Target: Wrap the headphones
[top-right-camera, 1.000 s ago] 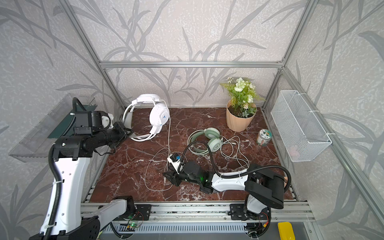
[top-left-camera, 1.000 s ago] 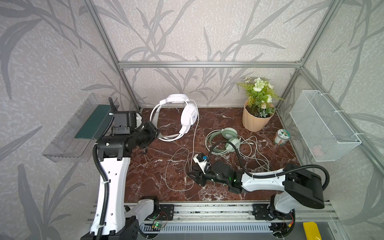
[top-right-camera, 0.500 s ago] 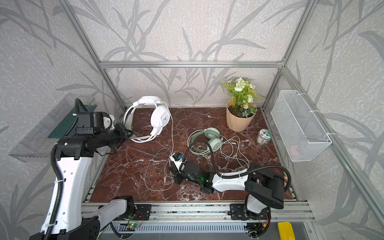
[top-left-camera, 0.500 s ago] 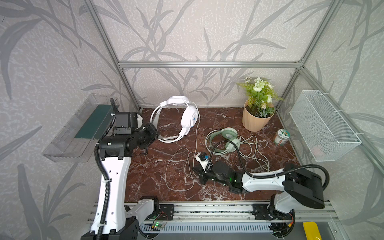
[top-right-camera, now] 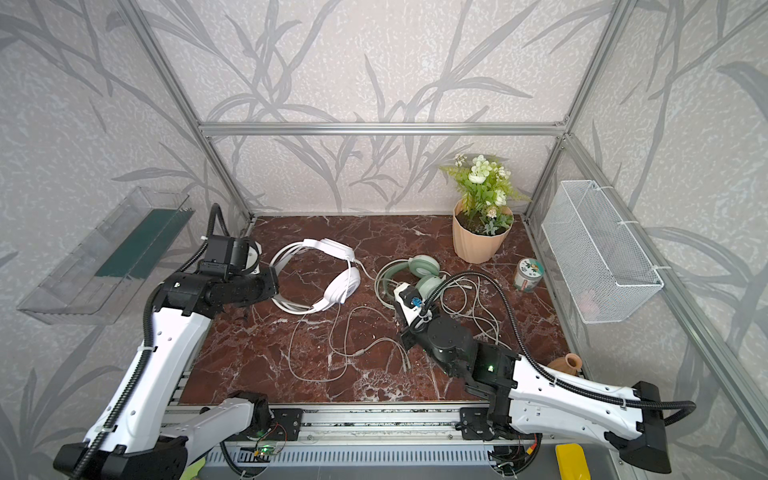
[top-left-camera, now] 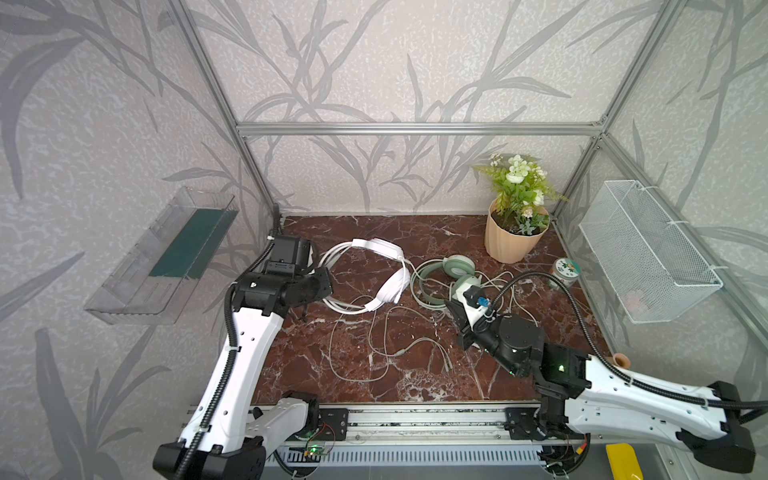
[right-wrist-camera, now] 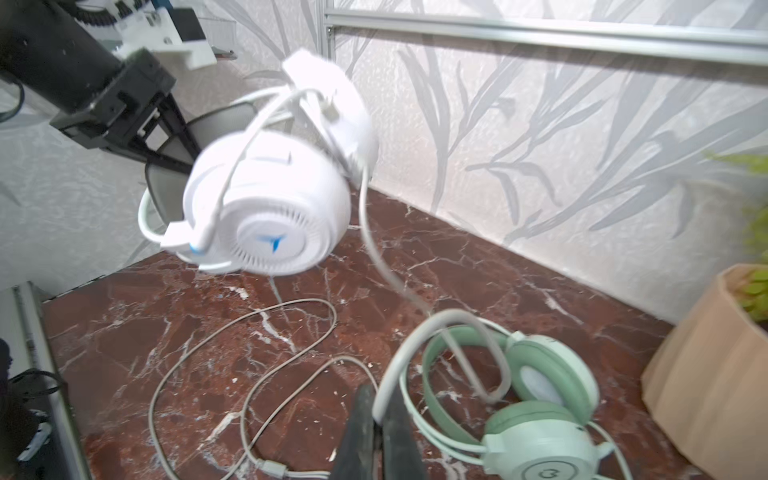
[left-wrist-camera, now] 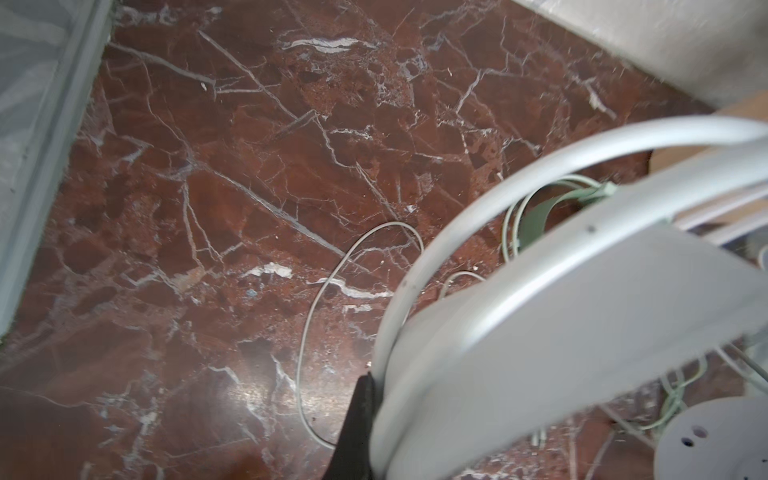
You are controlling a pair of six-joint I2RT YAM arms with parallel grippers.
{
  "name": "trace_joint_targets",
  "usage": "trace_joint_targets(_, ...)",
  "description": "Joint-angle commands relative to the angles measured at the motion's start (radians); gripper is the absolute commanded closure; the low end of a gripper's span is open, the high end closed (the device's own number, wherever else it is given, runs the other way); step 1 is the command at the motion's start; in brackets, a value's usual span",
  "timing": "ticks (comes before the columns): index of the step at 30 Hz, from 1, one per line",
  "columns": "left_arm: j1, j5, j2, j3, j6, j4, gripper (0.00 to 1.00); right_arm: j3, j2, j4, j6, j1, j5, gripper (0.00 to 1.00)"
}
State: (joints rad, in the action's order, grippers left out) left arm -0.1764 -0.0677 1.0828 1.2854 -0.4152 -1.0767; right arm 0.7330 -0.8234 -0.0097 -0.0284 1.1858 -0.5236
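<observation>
- The right tool (right-wrist-camera: 380,399) has just closed. Its jaws were apart a second ago and are now clamped on the white headset's cable (right-wrist-camera: 371,232).
- With the cable pinched, it has drawn back to the right and farther in, away from the slack in the middle of the bench (top-left-camera: 374,226). It now sits just beside the mint headset (right-wrist-camera: 540,399).
- From the jaws the cable curls up in one loop and climbs to the white headset (right-wrist-camera: 266,208).
- The left tool (top-left-camera: 327,291) stays clamped on that headset's band. Only one finger shows in the left wrist view.
- It holds the headset clear of the bench at far left. The headset has come lower and nearer than before, and it is blurred, so it is probably still swinging.
- The rest of the cable lies in open loops (top-left-camera: 353,357) at near middle.
- The mint headset lies flat right of middle, with its own lead heaped to its right, untouched.
- With headset and cable each in a grip, winding can probably start. No turns are on the white headset yet, so the task is at an early stage.
- The held cable passes close over the mint band and could snag it.
</observation>
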Motion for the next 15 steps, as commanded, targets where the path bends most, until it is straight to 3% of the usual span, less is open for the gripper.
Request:
trace_joint_targets(1,-0.078,0.172,-0.005,-0.026,0.102,0.068,1.00,0.103,0.045,-0.165,0.108,0.004,-0.069,1.00)
trace_joint_targets(5,-0.153,0.316,0.003,-0.052,0.131,0.074,1.00,0.220,0.054,-0.254,0.159,0.006,0.031,1.00)
trace_joint_targets(8,-0.166,0.431,0.015,-0.042,0.117,0.058,1.00,0.310,0.036,-0.353,0.176,0.011,0.175,1.00)
trace_joint_targets(13,-0.166,0.532,0.029,-0.014,0.072,0.035,1.00,0.403,-0.017,-0.520,0.206,0.047,0.504,1.00)
trace_joint_targets(15,-0.166,0.561,0.051,-0.005,0.068,0.020,1.00,0.432,-0.046,-0.567,0.231,0.088,0.555,1.00)
